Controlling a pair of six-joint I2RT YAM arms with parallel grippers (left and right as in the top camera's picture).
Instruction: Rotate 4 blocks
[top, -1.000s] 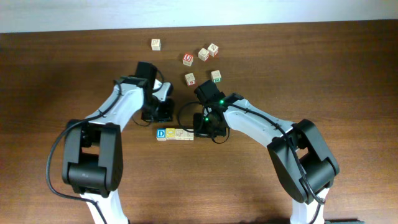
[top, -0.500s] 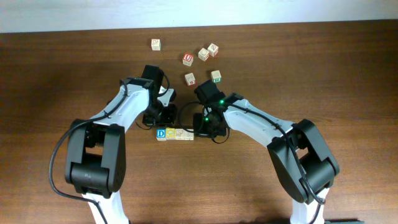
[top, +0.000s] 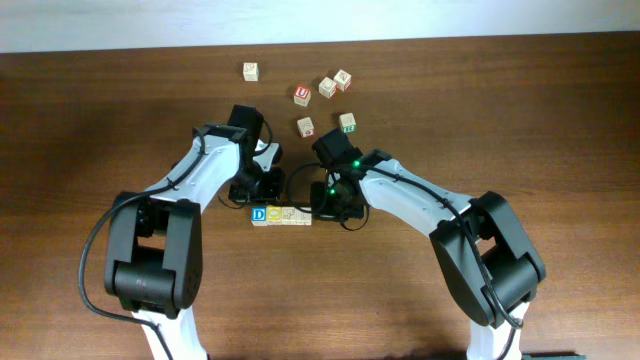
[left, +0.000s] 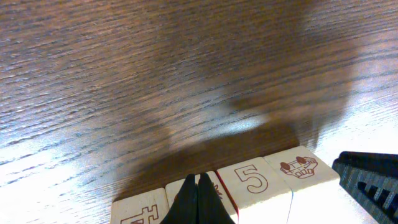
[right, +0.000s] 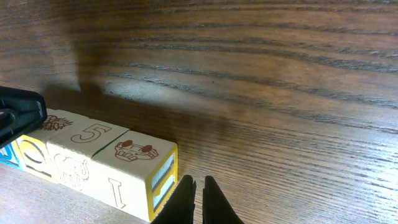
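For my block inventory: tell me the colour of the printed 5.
Reddish-brown outline on the pale block; clearest in left wrist view.

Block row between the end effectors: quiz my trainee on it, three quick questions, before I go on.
1. True or false: the four-block row has gaps between its blocks.
2. Which letter shows on the blue block? A) D B) U C) H
3. Is the left end effector open or shut?
Key: 1 false, the blocks touch; 2 A; 3 shut.
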